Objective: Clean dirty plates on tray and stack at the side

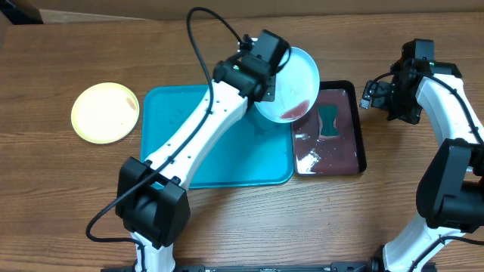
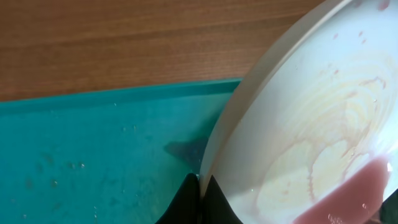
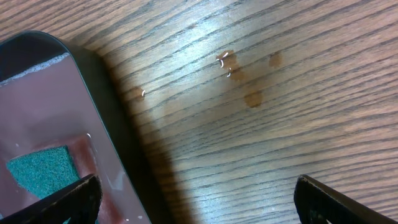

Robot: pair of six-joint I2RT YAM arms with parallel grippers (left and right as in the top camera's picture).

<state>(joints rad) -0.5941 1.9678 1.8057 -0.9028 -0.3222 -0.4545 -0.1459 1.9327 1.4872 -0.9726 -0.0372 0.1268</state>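
Observation:
My left gripper [image 1: 262, 81] is shut on the rim of a pale whitish plate [image 1: 293, 75] and holds it tilted above the seam between the turquoise tray [image 1: 227, 162] and the black tray. Pinkish-red liquid [image 1: 295, 111] pools at the plate's low edge. In the left wrist view the fingertips [image 2: 200, 182] pinch the plate [image 2: 311, 118] with the turquoise tray [image 2: 93, 155] below, its wet floor bare. A yellow-green plate [image 1: 105, 112] lies on the table left of the tray. My right gripper [image 1: 376, 92] hangs open over bare wood [image 3: 196, 199], right of the black tray.
A smaller black tray [image 1: 360, 128] right of the turquoise one holds a green sponge [image 1: 330, 121] and a film of reddish water. The right wrist view shows its rim [image 3: 106, 93], the sponge [image 3: 40, 168], and a few droplets [image 3: 225, 62] on the wood.

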